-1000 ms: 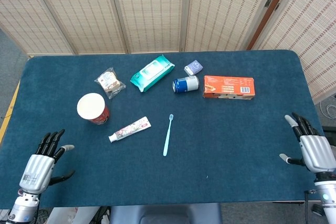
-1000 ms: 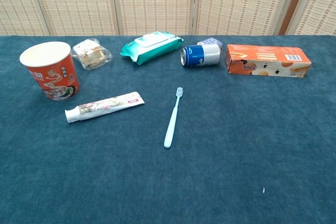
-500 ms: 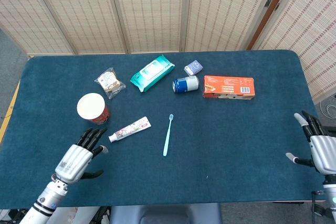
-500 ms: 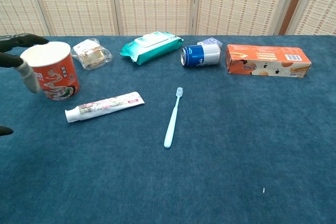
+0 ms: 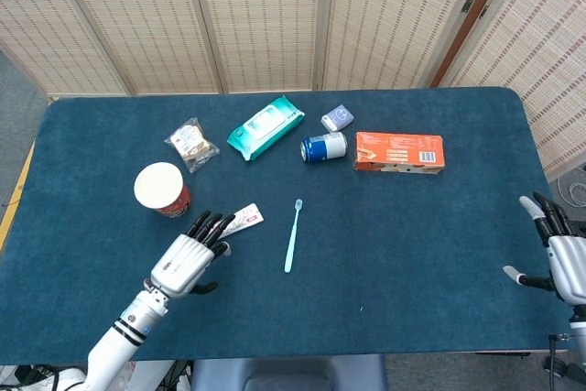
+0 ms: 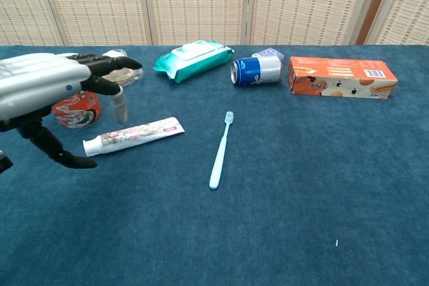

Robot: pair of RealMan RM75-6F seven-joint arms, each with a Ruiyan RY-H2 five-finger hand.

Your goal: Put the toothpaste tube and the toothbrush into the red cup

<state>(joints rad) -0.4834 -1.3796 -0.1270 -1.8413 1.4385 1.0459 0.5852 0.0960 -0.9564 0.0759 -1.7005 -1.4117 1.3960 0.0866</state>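
Note:
The red cup point(image 5: 162, 190) stands upright at the left, mostly hidden behind my left hand in the chest view point(image 6: 75, 109). The toothpaste tube point(image 6: 134, 136) lies flat just right of the cup; in the head view only its end point(image 5: 247, 217) shows past my fingers. A light blue toothbrush point(image 5: 292, 236) point(image 6: 220, 151) lies near the middle, head pointing away. My left hand point(image 5: 191, 258) point(image 6: 47, 88) hovers open above the tube's cap end, fingers spread, holding nothing. At the table's right edge my right hand point(image 5: 563, 258) is open and far from everything.
Along the back lie a wrapped snack point(image 5: 191, 144), a teal wipes pack point(image 5: 265, 127), a blue can point(image 5: 324, 147) on its side, a small lilac packet point(image 5: 337, 117) and an orange box point(image 5: 399, 152). Wicker screens stand behind the table.
My left hand has swept right and forward from the table's front left corner to above the toothpaste tube. My right hand has drifted slightly right, toward the edge.

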